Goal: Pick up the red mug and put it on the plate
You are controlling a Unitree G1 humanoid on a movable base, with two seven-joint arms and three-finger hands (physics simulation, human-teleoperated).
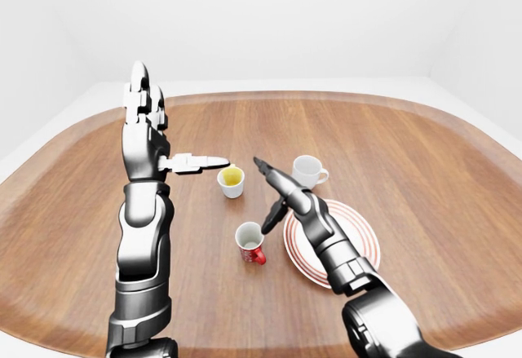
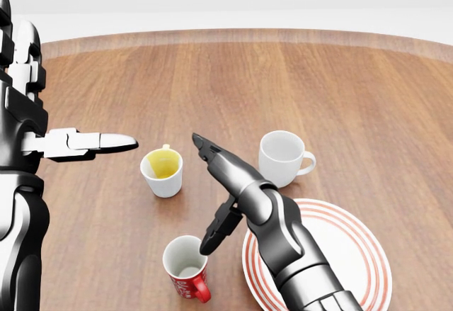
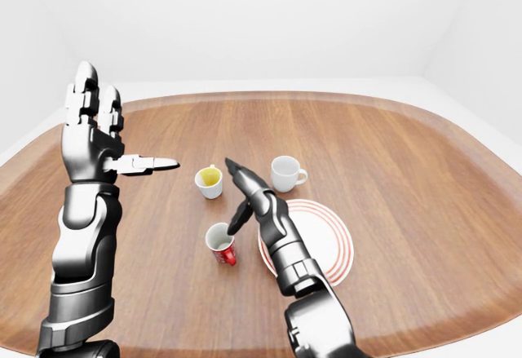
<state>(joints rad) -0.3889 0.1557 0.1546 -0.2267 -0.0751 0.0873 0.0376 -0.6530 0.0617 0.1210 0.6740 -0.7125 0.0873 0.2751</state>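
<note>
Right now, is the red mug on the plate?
No, the red mug stands on the table left of the plate.

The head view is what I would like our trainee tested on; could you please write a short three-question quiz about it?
1. True or false: the red mug already stands on the plate.
2. Which cup has a yellow inside: A the cup left of the right hand, B the white mug?
3. Fill in: the right hand's fingers are ___, holding nothing.

Key: 1 false, it stands on the table left of the plate. 2 A. 3 open.
</note>
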